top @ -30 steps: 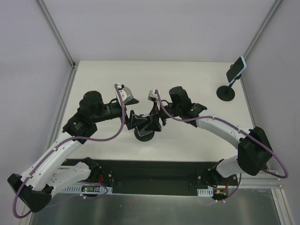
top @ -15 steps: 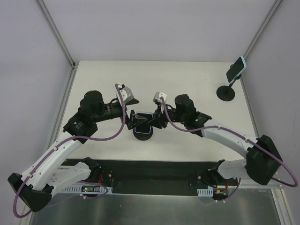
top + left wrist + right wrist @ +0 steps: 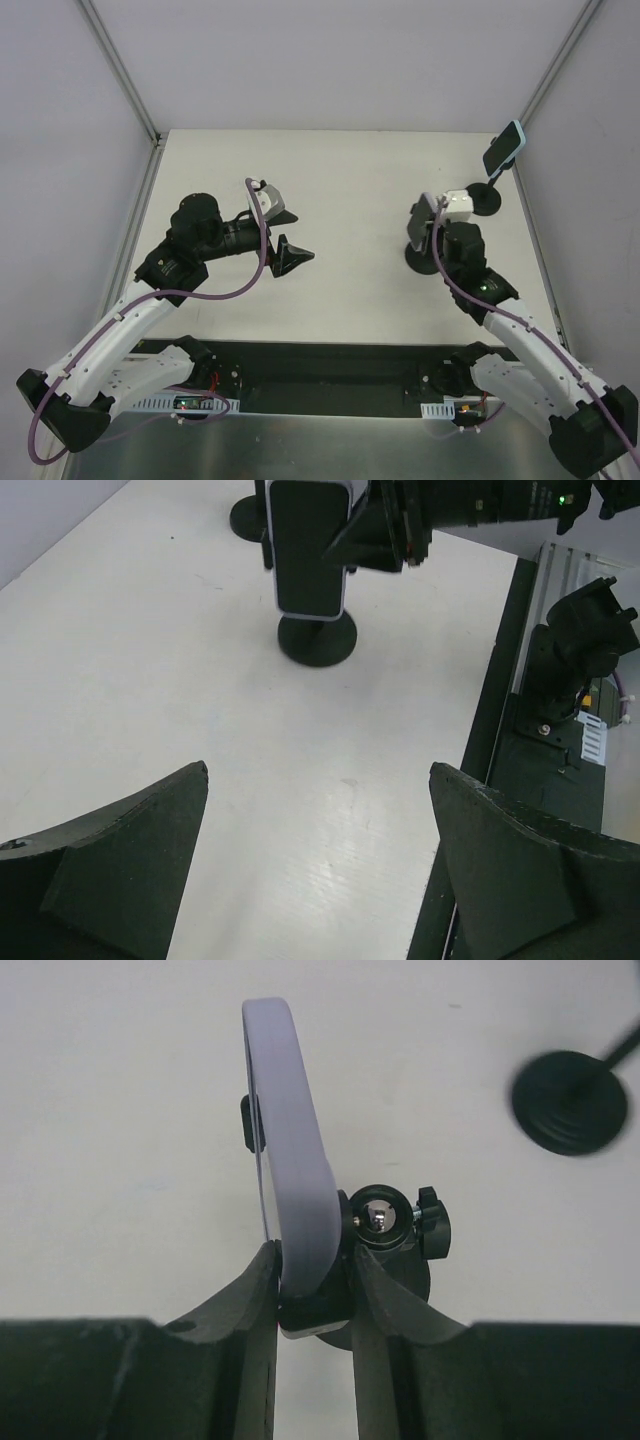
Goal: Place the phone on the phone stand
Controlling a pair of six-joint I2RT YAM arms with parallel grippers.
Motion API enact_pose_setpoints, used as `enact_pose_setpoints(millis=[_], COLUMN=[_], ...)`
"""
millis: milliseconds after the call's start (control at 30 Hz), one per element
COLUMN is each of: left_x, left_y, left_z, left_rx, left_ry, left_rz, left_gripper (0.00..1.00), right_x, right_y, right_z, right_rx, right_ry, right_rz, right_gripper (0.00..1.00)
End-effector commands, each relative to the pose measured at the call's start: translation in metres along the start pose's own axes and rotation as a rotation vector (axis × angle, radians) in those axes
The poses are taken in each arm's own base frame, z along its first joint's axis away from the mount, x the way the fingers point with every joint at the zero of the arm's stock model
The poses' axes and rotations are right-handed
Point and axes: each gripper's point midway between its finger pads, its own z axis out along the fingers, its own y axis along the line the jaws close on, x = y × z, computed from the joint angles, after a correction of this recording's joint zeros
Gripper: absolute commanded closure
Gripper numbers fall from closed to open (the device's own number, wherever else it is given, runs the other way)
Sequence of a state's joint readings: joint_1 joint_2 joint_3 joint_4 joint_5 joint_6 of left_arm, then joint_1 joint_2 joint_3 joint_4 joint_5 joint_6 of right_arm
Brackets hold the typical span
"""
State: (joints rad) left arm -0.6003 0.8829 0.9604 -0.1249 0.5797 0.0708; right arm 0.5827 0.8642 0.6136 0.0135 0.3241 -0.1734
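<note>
About midway between the near and far edges of the desk (image 3: 350, 180), on its left half, the left claw (image 3: 291, 257) is seen spread wide and empty, faced across toward the right half. About as far in, on that right half, the phone (image 3: 290, 1160) is held by the right claw (image 3: 312, 1250), whose fingers are pinched narrow on the two flat faces at the edge nearest them. The phone is carried edge-on to the claw, with its long axis upright, across the fingers. It is stood upright against the head of the phone stand (image 3: 317, 640), whose round base is planted on the desk below it. A black tab is visible against the phone's face, so the phone is judged to be seated in the cradle, or very nearly. How fully it rests there cannot be told, since the fingers cover that end. The coming move is judged to turn on this alignment: the fingers would have to be opened and drawn off without the phone being dragged along. The right arm is plainly the nearer, and the left is well apart. By the far right corner a second stand (image 3: 484, 197) is seen, with a second phone (image 3: 505, 148) mounted on it.
</note>
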Motion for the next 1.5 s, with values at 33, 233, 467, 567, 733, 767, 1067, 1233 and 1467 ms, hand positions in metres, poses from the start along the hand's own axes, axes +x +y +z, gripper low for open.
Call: enact_pose_setpoints(millis=[33,233,467,567,733,767,1067,1233,1467], left_x=[-0.018,-0.02,-0.018,-0.016,-0.014,-0.014,-0.011,-0.008,-0.005], left_y=[-0.009,-0.014,-0.016,-0.017,-0.016,-0.017,-0.014,-0.012,-0.008], left_z=[-0.004,-0.006,-0.002,0.0,0.002,0.002,0.005,0.007,0.01], left_rx=[0.043,0.062,0.076,0.082,0.085,0.087,0.082,0.078,0.065], left_ry=[-0.057,-0.065,-0.061,-0.055,-0.049,-0.048,-0.037,-0.029,-0.02], left_rz=[0.016,0.016,0.007,0.003,-0.004,-0.006,-0.009,-0.014,-0.02], left_gripper=[0.1,0.11,0.11,0.11,0.11,0.11,0.11,0.11,0.11], right_x=[-0.017,-0.028,-0.027,-0.027,-0.023,-0.021,-0.015,-0.029,-0.049], right_y=[-0.121,-0.185,-0.202,-0.214,-0.211,-0.21,-0.239,-0.24,-0.247], right_z=[-0.025,-0.014,0.01,0.01,0.015,0.016,-0.027,-0.07,-0.126], right_rx=[0.441,0.39,0.196,0.192,0.153,0.147,0.465,0.609,0.83], right_ry=[-0.065,-0.12,-0.173,-0.177,-0.172,-0.168,-0.162,-0.207,-0.209], right_rz=[0.12,0.254,0.234,0.247,0.269,0.272,0.365,0.424,0.542], right_gripper=[1.0,0.99,1.0,1.0,0.87,0.76,0.08,0.03,0.03])
